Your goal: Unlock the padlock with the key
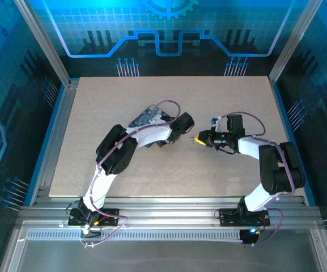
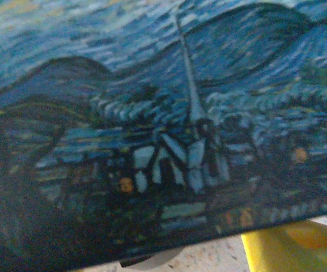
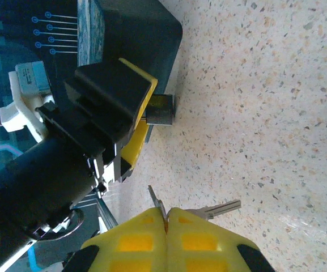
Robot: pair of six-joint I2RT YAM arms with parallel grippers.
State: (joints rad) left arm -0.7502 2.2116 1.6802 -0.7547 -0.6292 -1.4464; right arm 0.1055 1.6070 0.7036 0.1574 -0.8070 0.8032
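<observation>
While the right gripper (image 3: 166,216) pinches the pale key (image 3: 223,208), bare tabletop (image 3: 265,113) lies open ahead. Beyond its jaws, the left gripper (image 3: 146,116) closes in on the dark padlock (image 3: 163,110).

**Tabletop** (image 3: 276,85): pale beige board, matt, finely speckled and grainy.
**Dark blue rectangular box with swirly painting print** (image 2: 152,141): smooth printed face with a faint sheen.
**Small dark padlock** (image 3: 162,110): dull metallic body with a silvery edge.
**Thin pale-metal key** (image 3: 224,207): smooth, bright, reflective.
**Right gripper** (image 3: 166,215): fingers (image 3: 135,243) of smooth, slightly glossy yellow plastic.
**Left gripper** (image 3: 146,113): matt black plastic housing with yellow pads.
</observation>
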